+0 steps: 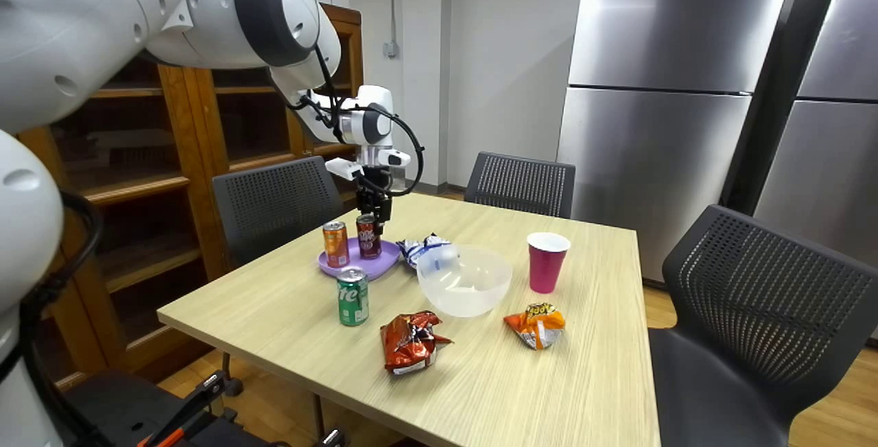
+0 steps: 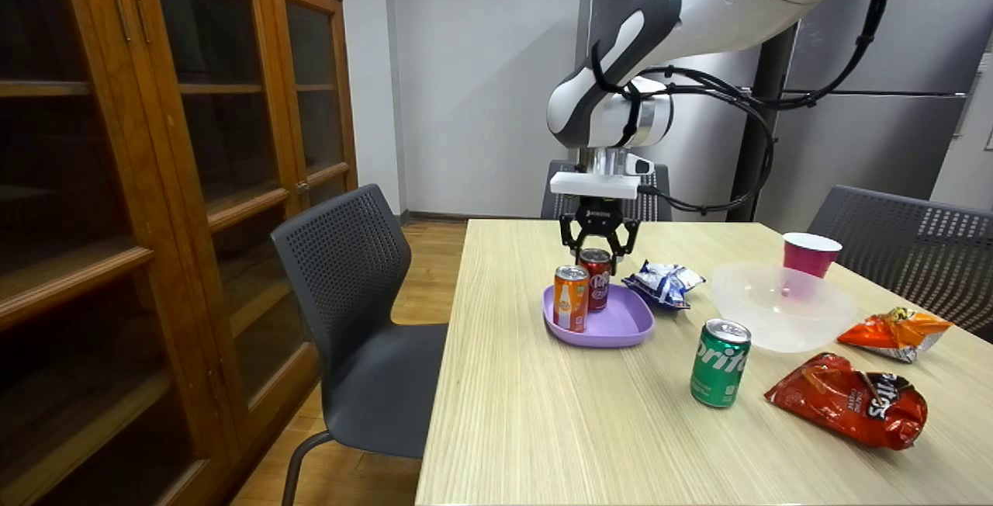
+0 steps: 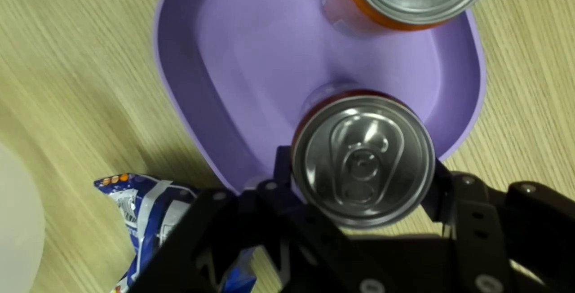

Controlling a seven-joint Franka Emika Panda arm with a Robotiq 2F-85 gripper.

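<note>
Letting go of a dark red can (image 3: pixel 364 162) between its two fingers (image 3: pixel 439 194), the hand (image 2: pixel 596 262) leaves it upright within a purple plate (image 3: pixel 251 59), near the edge of the counter (image 2: pixel 512 428) that faces a wooden cabinet (image 1: pixel 185 125). Also in that plate stands an orange can (image 2: pixel 570 300), and a blue-and-white bag (image 2: pixel 666 285) lies just beside the plate. Farther in from that edge sit a green can (image 2: pixel 720 366), a translucent bowl (image 1: pixel 470 293) and a crumpled red bag (image 1: pixel 410 343), with a pink cup (image 1: pixel 547 269) and an orange bag (image 1: pixel 537 325) toward the opposite edge.
</note>
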